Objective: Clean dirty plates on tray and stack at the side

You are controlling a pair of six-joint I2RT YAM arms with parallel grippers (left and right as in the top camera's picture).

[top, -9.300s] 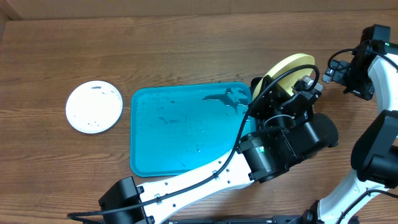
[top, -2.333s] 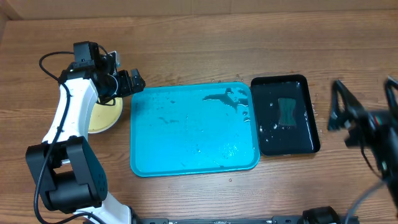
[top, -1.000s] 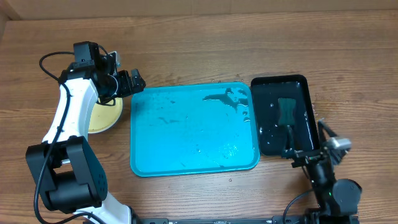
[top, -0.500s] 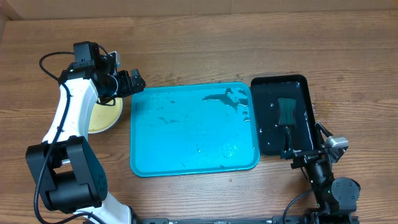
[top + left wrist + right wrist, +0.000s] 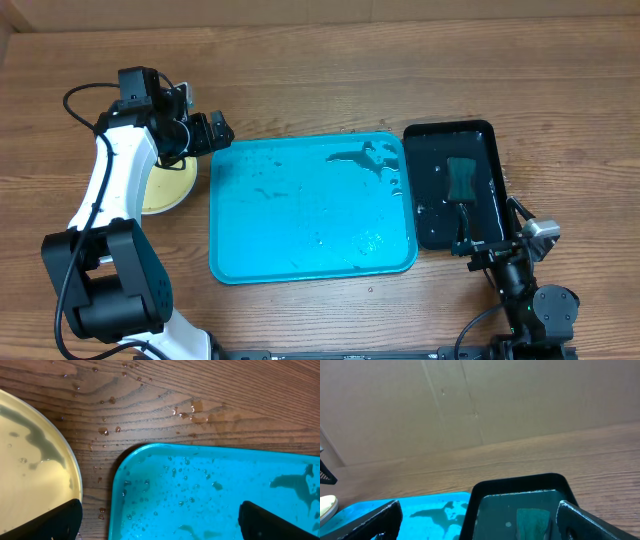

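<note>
The yellow-green plate (image 5: 165, 190) now lies on the table (image 5: 330, 60) just beside the left edge of the tray (image 5: 300, 250). The white plate lay there some seconds ago, so the two seem stacked. The left gripper (image 5: 212, 133) hovers at the tray's far left corner, jaws wide and empty. The right gripper (image 5: 492, 243) hovers at the black tray's near right corner, also wide and empty. The tray carries no plate, so the task looks nearly finished.

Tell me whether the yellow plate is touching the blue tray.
Apart. The left wrist view shows a strip of bare table between the plate and the rim of the tray.
</note>
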